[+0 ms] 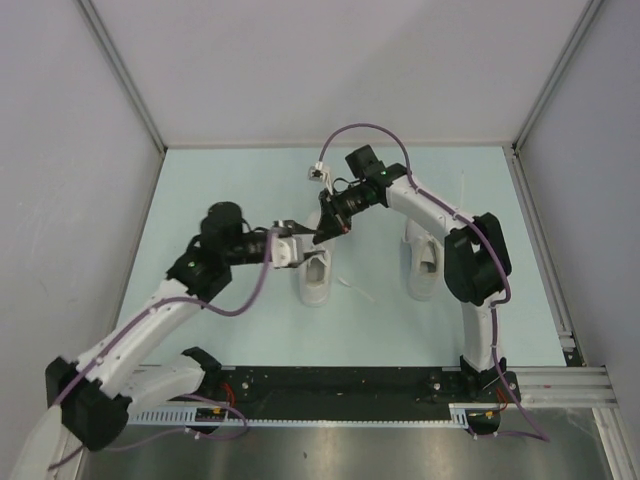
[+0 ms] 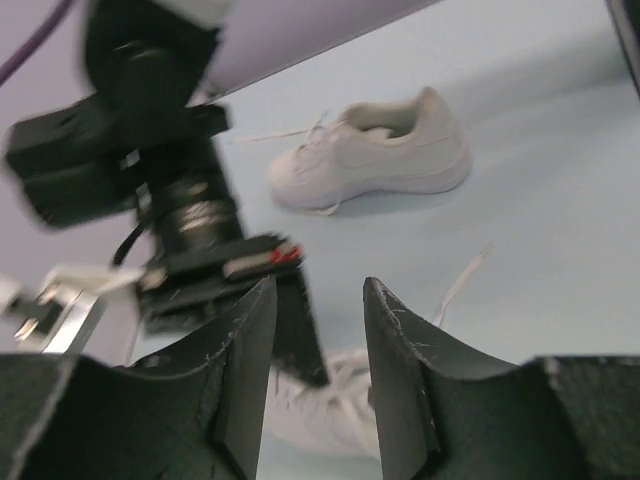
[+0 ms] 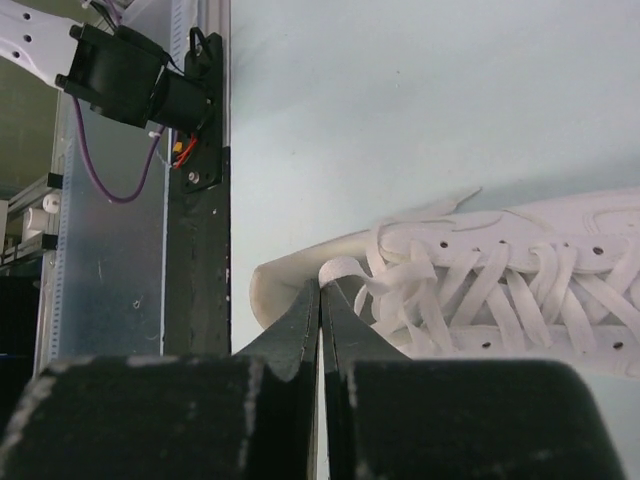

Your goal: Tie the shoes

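Observation:
Two white sneakers stand on the pale blue table. The left shoe (image 1: 317, 272) is under both grippers, and the right shoe (image 1: 422, 262) stands apart beside the right arm. My right gripper (image 1: 323, 237) is shut on a lace loop (image 3: 345, 270) at the left shoe's tongue (image 3: 500, 270). A white strip of lace shows between its jaws (image 3: 320, 290). My left gripper (image 1: 299, 236) is open and empty (image 2: 320, 285), just left of the right gripper and above the left shoe (image 2: 340, 400). The right shoe shows farther off in the left wrist view (image 2: 370, 155).
A loose lace end (image 1: 356, 288) trails on the table to the right of the left shoe. The right arm's wrist and camera (image 2: 180, 200) sit close to my left fingers. A black rail (image 1: 340, 382) runs along the near edge. Grey walls enclose the table.

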### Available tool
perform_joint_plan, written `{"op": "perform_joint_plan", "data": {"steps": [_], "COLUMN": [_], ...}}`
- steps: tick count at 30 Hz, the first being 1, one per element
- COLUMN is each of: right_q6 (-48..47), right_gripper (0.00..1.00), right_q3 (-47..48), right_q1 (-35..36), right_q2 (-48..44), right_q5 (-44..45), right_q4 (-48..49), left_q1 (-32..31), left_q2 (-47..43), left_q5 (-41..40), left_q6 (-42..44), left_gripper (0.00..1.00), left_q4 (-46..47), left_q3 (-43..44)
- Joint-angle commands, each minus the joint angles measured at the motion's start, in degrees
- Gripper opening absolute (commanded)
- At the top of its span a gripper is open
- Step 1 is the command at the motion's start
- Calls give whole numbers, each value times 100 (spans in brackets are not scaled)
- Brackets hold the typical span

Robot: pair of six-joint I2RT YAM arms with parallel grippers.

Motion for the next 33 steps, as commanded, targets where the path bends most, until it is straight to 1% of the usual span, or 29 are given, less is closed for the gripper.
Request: {"op": "perform_joint_plan", "data": {"steps": [1,2,3,4,6,11,14,15,18,20,24,25,28,33], "right_q6": [81,81,73,55,29,-85,-278,-305,-227,-130,46,29,-59,-252], "right_gripper": [0,0,0,0,0,0,0,0,0,0,0,0,0,2], "right_q3": [245,237,219,175,140,149,140,131,79,52,104,122,201,403], "right_q1": [172,198,207,224,268,347,383,418,462,549,699,769,883,1077], "right_q2": [-20,-29,-64,-82,-108,-82,-91,-91,-73,-30,85,111,251,603], "right_q5": [-100,-91,-83,-65,-56,5,172,233,417,515,848,927,1235,1639], "right_q4": [210,210,236,254,298,315,228,219,306,499,746,746,729,378], "left_q1": [1133,1335,1668,1776,1865,1900,2092,2163,2444,2628,2858,2893,2946,2955], "left_q2": [-660,-679,-679,-635,-539,31,374,437,455,289,-36,-133,-318,-406], "left_q5": [398,433,486,556,662,759,925,1030,1058,988,803,794,706,531], "left_q6": [-1706,-1893,-2060,-2244,-2316,-1947,-2298,-2612,-3141,-3160,-2941,-2923,-2914,-2897], "left_gripper": [45,44,44,45,48,52,52,51,50,49,50,50,50,49], "left_q4": [-625,-616,-590,-494,-327,156,507,570,834,686,413,238,166,113], "left_q3": [-245,-385,-456,-517,-667,-755,-650,-632,-711,-807,-975,-1010,-1168,-1282]}}
